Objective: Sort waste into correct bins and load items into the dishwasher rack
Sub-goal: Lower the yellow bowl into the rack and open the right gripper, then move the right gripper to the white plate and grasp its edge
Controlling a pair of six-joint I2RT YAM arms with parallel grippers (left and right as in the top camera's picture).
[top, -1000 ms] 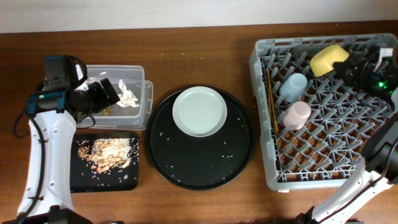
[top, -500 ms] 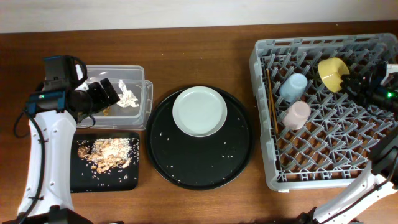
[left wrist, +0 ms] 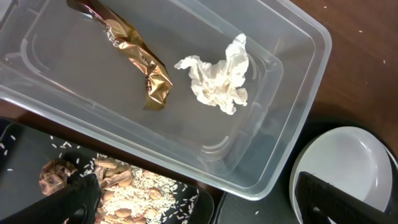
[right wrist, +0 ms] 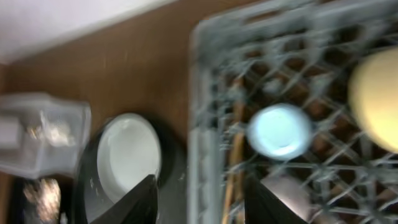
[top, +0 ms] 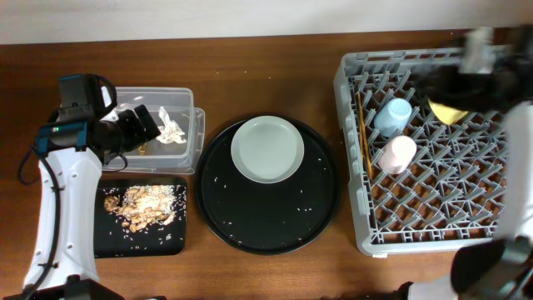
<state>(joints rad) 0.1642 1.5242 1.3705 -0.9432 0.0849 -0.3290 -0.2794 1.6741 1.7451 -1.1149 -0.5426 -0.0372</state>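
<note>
The large grey plastic dishwasher rack (top: 350, 167) holds one light-blue cup (top: 393, 116), one pink cup (top: 397, 153), one yellow bowl (top: 450, 111) and two thin wooden chopsticks (top: 364, 133). One pale round plate (top: 266, 149) sits on the round black tray (top: 250, 217). One crumpled white tissue (left wrist: 217, 78) and one brown-gold wrapper (left wrist: 140, 59) lie in the clear plastic tub (left wrist: 298, 93). Food scraps (top: 141, 207) fill the shallow black rectangular tray (top: 117, 237). The left gripper (left wrist: 199, 202) is spread wide and the blurred right gripper (right wrist: 199, 186) partly open, both empty, above the brown wooden table (top: 266, 67).

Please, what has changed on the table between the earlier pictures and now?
The right gripper has let go of the yellow bowl, which shifted slightly toward the near side and now lies in the dishwasher rack. The right arm has swung left over the rack's far edge and shows blurred. The left gripper, tissue, plate, light-blue cup and pink cup stayed as they were.
</note>
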